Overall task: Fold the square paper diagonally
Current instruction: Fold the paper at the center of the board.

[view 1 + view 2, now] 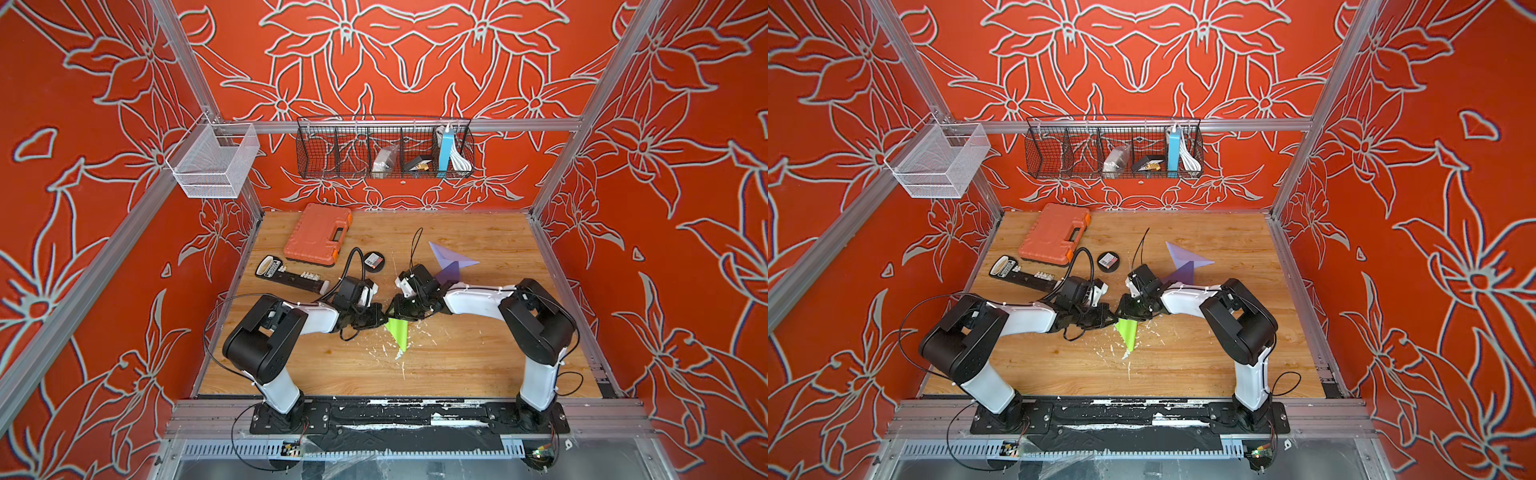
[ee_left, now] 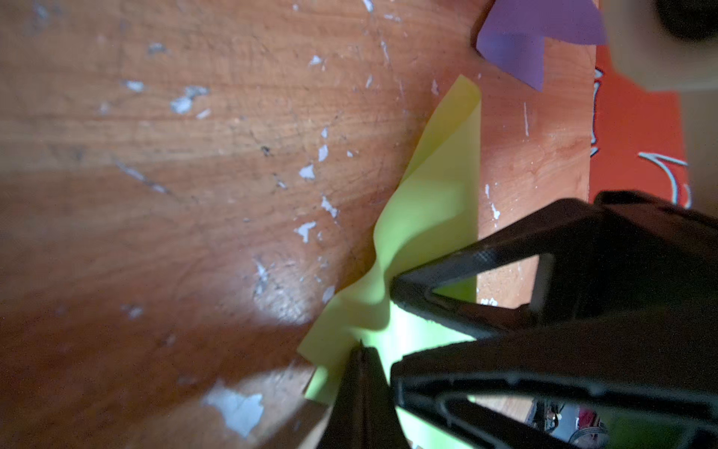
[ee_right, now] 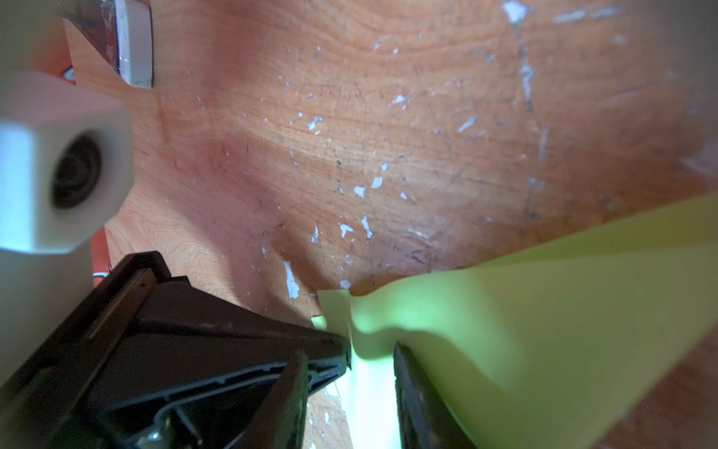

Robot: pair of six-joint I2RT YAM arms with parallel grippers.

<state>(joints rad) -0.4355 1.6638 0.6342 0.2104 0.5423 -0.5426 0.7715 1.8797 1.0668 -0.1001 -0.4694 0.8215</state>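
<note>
The square paper (image 1: 399, 332) (image 1: 1128, 332) is lime green and is held over the wooden table between my two grippers, narrowing to a point near the table's middle. My left gripper (image 1: 381, 316) (image 1: 1112, 319) is shut on its upper corner; in the left wrist view the closed gripper (image 2: 361, 346) pinches the rippled paper (image 2: 427, 202). My right gripper (image 1: 398, 309) (image 1: 1126, 309) (image 2: 392, 330) meets it from the other side. Its jaws stand apart in the right wrist view, where the right gripper (image 3: 361, 361) straddles the paper (image 3: 544, 330) and one finger is draped by it.
A folded purple paper (image 1: 451, 259) lies behind the right arm. An orange tool case (image 1: 318, 235), a black bit holder (image 1: 291, 278) and a round black disc (image 1: 374, 262) sit back left. A black wire basket (image 1: 384, 174) and a white mesh basket (image 1: 212, 166) hang above.
</note>
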